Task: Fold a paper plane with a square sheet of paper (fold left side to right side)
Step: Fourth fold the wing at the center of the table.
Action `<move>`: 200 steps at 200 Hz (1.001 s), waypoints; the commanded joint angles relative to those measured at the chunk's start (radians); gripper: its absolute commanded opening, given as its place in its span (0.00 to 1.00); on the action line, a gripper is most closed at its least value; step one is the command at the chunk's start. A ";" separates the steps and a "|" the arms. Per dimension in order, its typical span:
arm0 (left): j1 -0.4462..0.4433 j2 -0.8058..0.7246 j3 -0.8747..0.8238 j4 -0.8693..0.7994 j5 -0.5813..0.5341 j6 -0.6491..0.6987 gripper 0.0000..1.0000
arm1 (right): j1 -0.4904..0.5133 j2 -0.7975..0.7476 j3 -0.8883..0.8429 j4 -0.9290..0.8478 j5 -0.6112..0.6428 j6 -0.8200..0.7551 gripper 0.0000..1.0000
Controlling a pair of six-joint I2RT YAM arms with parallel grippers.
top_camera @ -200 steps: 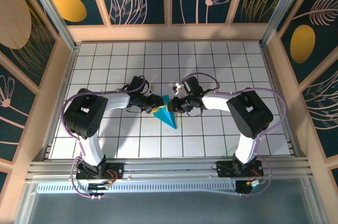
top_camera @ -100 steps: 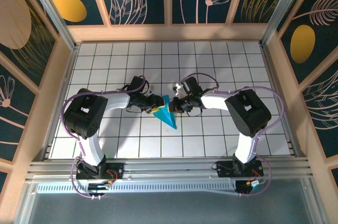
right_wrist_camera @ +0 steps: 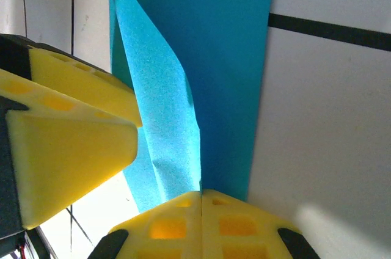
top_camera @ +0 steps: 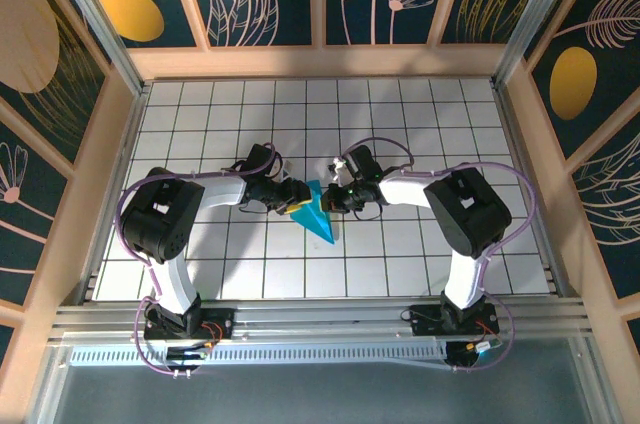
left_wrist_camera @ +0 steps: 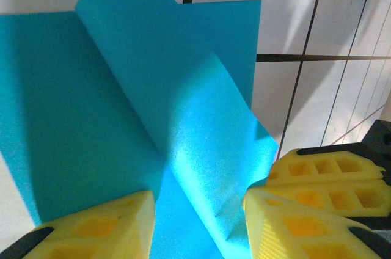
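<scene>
Top external first: how far along is the folding?

Partway, I'd judge. The cyan paper is not lying as a flat square. It is sitting about the middle of the tiled worktop as a narrow wedge, its point aiming toward the near edge. It is not reading as a finished dart yet, since no spread wings are showing and one flap is standing up off the rest.

What are the grippers doing?

The left gripper is standing wide, its yellow foam fingers sitting either side of the raised flap without clamping it. The right gripper is pressing its fingers together. The flap's lower end is running right into the seam between them, so it seems to be pinching the paper there.

And the materials?

The paper is looking thin, matte and faintly grainy, curling softly where it is lifting and shading the layer beneath. The fingers are showing as blocky foam with moulded hollows, and the worktop as glossy white tiles with dark joints.

What is remaining?

Laying that flap across from left to right, pressing the crease flat, then any wing folds.
</scene>
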 commanded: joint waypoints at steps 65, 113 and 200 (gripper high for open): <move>0.004 0.032 -0.022 -0.075 -0.085 0.021 0.44 | 0.009 0.031 0.027 -0.035 0.031 -0.025 0.04; 0.003 0.025 -0.020 -0.074 -0.084 0.019 0.44 | 0.012 0.054 0.028 -0.059 0.049 -0.029 0.04; 0.003 -0.034 0.026 -0.067 -0.075 0.007 0.52 | 0.032 0.113 0.027 -0.122 0.111 -0.020 0.00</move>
